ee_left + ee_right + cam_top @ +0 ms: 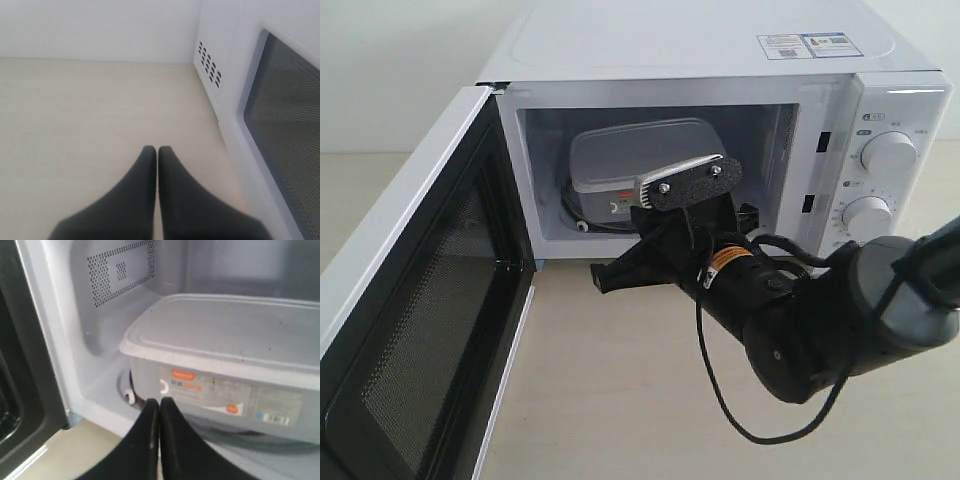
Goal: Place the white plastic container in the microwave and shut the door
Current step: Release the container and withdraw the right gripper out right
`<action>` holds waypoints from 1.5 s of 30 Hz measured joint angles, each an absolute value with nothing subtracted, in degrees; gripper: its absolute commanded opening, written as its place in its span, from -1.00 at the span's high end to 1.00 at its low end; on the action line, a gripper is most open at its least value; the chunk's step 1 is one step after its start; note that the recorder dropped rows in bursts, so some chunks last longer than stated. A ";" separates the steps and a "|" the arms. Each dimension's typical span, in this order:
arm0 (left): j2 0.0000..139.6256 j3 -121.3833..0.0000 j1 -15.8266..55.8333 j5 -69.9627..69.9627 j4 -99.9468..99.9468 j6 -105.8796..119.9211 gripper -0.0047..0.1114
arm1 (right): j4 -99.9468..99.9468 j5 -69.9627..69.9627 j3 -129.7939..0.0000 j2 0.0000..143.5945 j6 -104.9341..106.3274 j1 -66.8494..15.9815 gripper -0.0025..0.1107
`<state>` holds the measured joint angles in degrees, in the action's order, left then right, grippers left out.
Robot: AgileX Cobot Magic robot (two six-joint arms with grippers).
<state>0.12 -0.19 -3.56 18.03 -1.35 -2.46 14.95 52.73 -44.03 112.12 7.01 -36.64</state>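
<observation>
You have the translucent white rectangular plastic container (632, 152) inside the cavity of the white boxy microwave (700, 40). Its flat lid is on, and its labelled side with the red mark faces the opening. In the right wrist view, a small white roller (130, 397) shows on the cavity floor beside the container's near corner. A grey perforated panel (120, 272) sits on the cavity wall beside it.

The white-framed door (395, 225) with the black inner face hangs wide open on the left of the exterior view.

Your right gripper (159, 407) is at the mouth of the cavity, just in front of the container. Its black fingers are pressed together on nothing, and you cannot tell whether the tips touch the box. A black cable (720, 390) loops down from that arm over the table.

Your left gripper (157, 152) is also pressed closed and empty. It hovers low over the pale beige tabletop (620, 400), beside the door's outer face with the dark mesh window. Small vent slots (210, 67) show in the white panel beyond.

The tabletop is matte, with a faint grain. It runs back to a plain white wall (100, 25). Two round white dials (888, 152) sit on the right-hand panel of the oven, and stickers (810, 45) lie on its top.
</observation>
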 measured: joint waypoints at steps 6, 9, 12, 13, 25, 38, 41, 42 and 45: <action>0.12 -0.19 -3.56 18.03 -1.35 -2.46 0.85 | 21.58 54.14 -50.13 117.71 12.19 -36.64 0.96; 0.12 -0.19 -3.56 18.03 -1.35 -2.46 0.85 | 23.95 54.28 -52.63 119.55 14.03 -36.64 0.96; 0.12 -0.19 -3.56 18.03 -1.35 -2.46 0.85 | 26.24 54.28 -55.37 121.23 15.08 -36.64 0.96; 0.12 -0.19 -3.56 18.03 -1.35 -2.46 0.85 | 26.93 54.16 -56.33 121.90 15.55 -36.64 0.96; 0.12 -0.19 -3.56 18.03 -1.35 -2.46 0.85 | 31.08 52.25 -63.86 126.48 20.35 -36.64 0.96; 0.12 -0.19 -3.56 18.03 -1.35 -2.46 0.85 | 36.50 51.33 -48.83 113.41 20.33 -42.30 0.96; 0.12 -0.19 -3.56 18.03 -1.35 -2.46 0.85 | 38.53 51.16 -42.99 108.30 20.33 -44.96 0.96; 0.12 -0.19 -3.56 18.03 -1.35 -2.46 0.85 | 39.97 51.00 -41.39 106.35 20.33 -45.71 0.96; 0.12 -0.19 -3.56 18.03 -1.35 -2.46 0.85 | 45.23 48.97 -35.94 100.34 21.64 -47.77 0.96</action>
